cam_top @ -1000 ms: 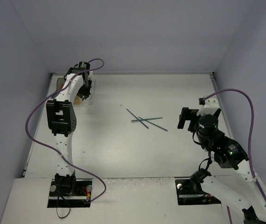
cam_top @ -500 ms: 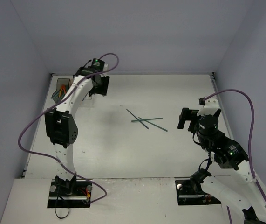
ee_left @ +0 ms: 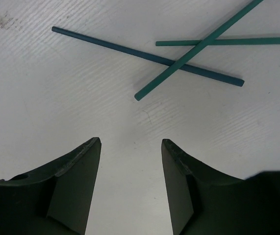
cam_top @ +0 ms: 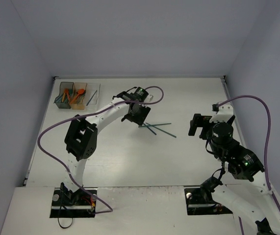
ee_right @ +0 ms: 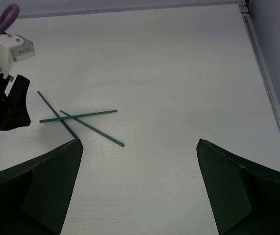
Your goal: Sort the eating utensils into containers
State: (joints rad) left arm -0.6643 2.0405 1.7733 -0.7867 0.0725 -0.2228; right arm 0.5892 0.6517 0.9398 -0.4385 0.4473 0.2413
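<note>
**Left gripper** [ee_left: 130, 144]: the jaws stand partly apart with bare table [ee_left: 56, 98] showing through the gap. Nothing is pinched and neither finger [ee_left: 83, 166] touches anything. The overhead view places it [cam_top: 132, 116] near mid-table, just at the left end of the loose sticks.

**Right gripper** [ee_right: 139, 142]: the jaws are spread wide and nothing sits between them. It [cam_top: 194, 125] hangs over the right side of the table, apart from the sticks.

**Loose utensils:** three thin sticks [cam_top: 155, 127] lie crossed on the table.
- In the left wrist view, a dark teal stick [ee_left: 105, 43] runs across.
- A green stick [ee_left: 154, 84] lies over it, and its lower end is nearest the fingers.
- A second green stick [ee_left: 247, 41] lies level at upper right, crossed by the first green one.

**Containers:** a row of three bins [cam_top: 74, 83] sits at the far left corner, well apart from both grippers.
- The dark bin [cam_top: 66, 83] holds teal pieces.
- The amber bin [cam_top: 80, 84] holds orange utensils [cam_top: 79, 93].
- The clear bin [cam_top: 94, 85] holds one thin piece, too small to identify.
</note>
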